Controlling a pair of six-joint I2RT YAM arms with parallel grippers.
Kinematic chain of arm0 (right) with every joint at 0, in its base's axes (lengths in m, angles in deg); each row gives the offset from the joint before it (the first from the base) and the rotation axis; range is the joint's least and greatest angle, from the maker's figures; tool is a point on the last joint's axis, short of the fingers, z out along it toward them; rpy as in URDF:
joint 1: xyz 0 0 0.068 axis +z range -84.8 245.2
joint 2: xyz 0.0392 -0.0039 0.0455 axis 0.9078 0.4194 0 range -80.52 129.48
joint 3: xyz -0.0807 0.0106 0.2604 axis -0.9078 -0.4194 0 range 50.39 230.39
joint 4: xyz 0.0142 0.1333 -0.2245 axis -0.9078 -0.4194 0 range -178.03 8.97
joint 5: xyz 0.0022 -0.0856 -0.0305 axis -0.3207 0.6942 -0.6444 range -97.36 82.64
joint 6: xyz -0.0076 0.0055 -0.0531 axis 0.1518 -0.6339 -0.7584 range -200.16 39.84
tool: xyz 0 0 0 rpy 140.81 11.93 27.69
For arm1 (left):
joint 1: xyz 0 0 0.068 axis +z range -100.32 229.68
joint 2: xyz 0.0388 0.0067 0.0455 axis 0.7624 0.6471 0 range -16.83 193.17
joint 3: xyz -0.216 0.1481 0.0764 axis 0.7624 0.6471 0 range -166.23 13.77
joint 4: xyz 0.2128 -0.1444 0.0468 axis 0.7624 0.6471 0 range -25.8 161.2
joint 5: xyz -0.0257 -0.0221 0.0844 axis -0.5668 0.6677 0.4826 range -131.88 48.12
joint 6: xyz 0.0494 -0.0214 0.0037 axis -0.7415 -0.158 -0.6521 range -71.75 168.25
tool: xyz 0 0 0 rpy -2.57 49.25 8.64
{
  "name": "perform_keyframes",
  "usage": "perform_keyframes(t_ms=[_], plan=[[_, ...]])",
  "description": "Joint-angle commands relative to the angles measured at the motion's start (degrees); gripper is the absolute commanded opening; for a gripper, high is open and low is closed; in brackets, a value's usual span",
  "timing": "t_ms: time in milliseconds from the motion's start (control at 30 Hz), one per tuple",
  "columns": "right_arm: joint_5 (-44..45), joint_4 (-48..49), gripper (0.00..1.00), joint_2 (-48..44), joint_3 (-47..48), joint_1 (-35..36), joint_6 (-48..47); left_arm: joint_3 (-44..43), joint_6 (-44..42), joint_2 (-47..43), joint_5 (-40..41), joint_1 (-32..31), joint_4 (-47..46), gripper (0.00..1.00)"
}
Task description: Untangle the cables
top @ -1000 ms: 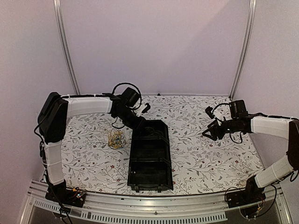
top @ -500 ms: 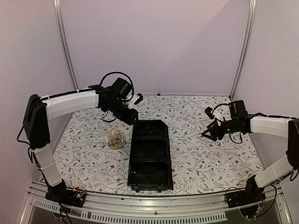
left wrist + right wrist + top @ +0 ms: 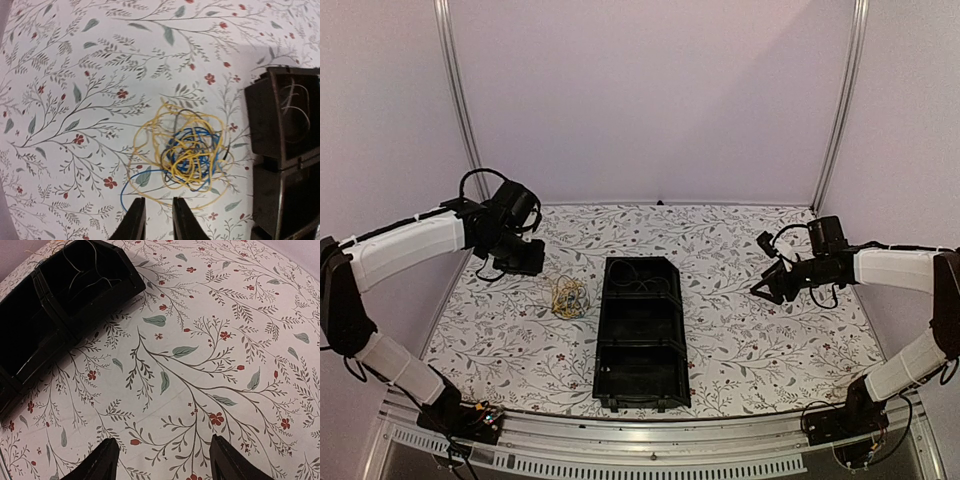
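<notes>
A tangled bunch of yellow, blue and dark cables lies on the flowered table cover, just left of the black tray. In the top view the bunch of cables sits a little right of and nearer than my left gripper. In the left wrist view my left gripper hovers just short of the bunch, its jaws a narrow gap apart with nothing between them. A few thin loose wires lie in the tray's far compartment. My right gripper stands wide open over bare cover, right of the tray.
The black tray has three compartments and stands in the middle of the table. My right gripper hangs right of it. Purple walls with metal posts close in the back and sides.
My left arm has swung left, from over the tray's far end to the left of the cable bunch. Its jaws have parted. The right arm has not moved.
</notes>
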Motion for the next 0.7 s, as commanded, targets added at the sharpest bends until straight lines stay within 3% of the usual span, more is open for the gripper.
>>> perform_keyframes(t_ms=[0, 67, 167, 667], plan=[[-1.27, -0.65, 0.66, 0.41, 1.62, -0.26, -0.24, 7.98, 9.69, -5.21, 0.49, 6.74, 3.32, 0.29], [-1.27, -0.52, 0.66, -0.02, 1.5, -0.31, -0.34, 11.93, 10.67, -7.37, -3.87, 8.99, 0.56, 0.43], [-1.23, -0.41, 0.66, -0.15, 1.48, -0.28, -0.43, 15.56, 11.36, -7.78, -8.22, 10.33, -2.0, 0.47], [-1.6, -0.69, 0.66, -0.44, 1.47, -0.23, -0.48, 18.57, 9.37, 0.84, -15.32, 13.51, -11.69, 0.31]])
